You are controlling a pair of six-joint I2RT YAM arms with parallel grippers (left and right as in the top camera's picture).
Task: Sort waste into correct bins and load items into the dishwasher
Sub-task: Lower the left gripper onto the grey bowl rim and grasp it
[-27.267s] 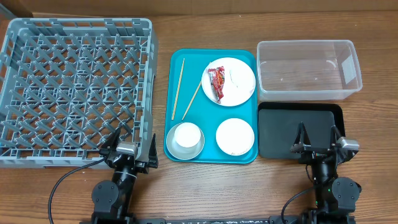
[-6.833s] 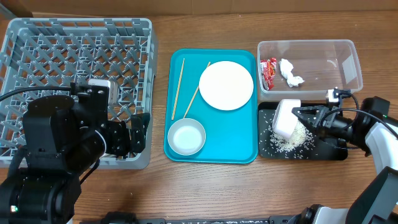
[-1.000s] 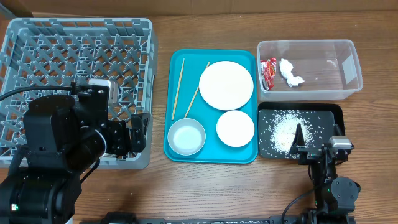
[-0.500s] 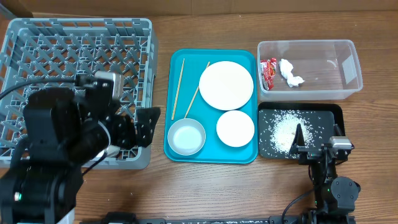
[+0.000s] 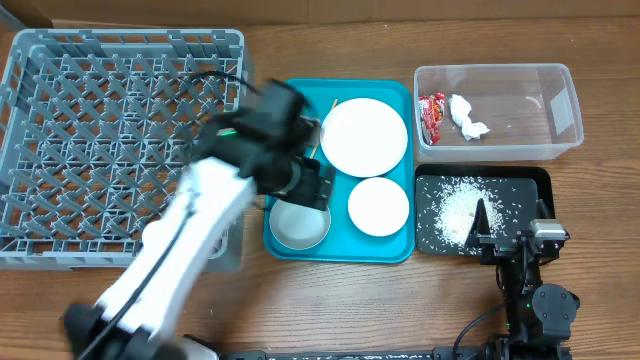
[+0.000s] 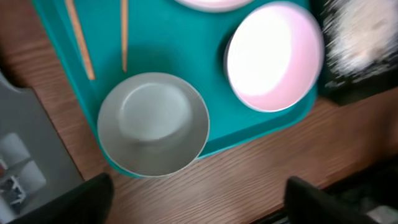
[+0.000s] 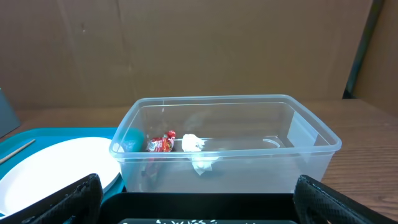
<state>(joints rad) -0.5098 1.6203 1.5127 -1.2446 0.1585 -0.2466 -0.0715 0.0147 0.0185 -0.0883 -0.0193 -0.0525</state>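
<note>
1. The left pincer (image 6: 198,186) hangs over the near left part of the teal tray (image 6: 205,62). Its jaws are wide with nothing between them. Its arm is blurred in the overhead view.
2. The cup (image 6: 153,123) stands upright on the teal tray just ahead of this pincer. It sits toward the finger on the left of the wrist view and is clear of both fingers.
3. The bowl (image 6: 273,56) is further ahead and on the other side, on the same tray. It is just beside the cup, with a gap between them.
4. The chopsticks (image 6: 79,37) lie flat on the teal tray beyond the cup, apart from each other. One ends near the cup's rim.
5. The plate (image 5: 364,136) lies beyond the bowl, the tray item farthest from the left pincer.
6. The rack (image 5: 110,130) stands to this pincer's left, beside the teal tray.
7. The right pincer (image 5: 510,225) is held up at the near edge of the black tray (image 5: 530,190), jaws wide and empty.
8. The rice (image 5: 455,208) is scattered on the black tray just ahead of the right pincer, to its left.
9. The tub (image 7: 298,162) stands beyond the black tray, straight ahead of the right pincer. At its left end lie the wrapper (image 7: 161,143) and the tissue (image 7: 196,149), just beside each other.
</note>
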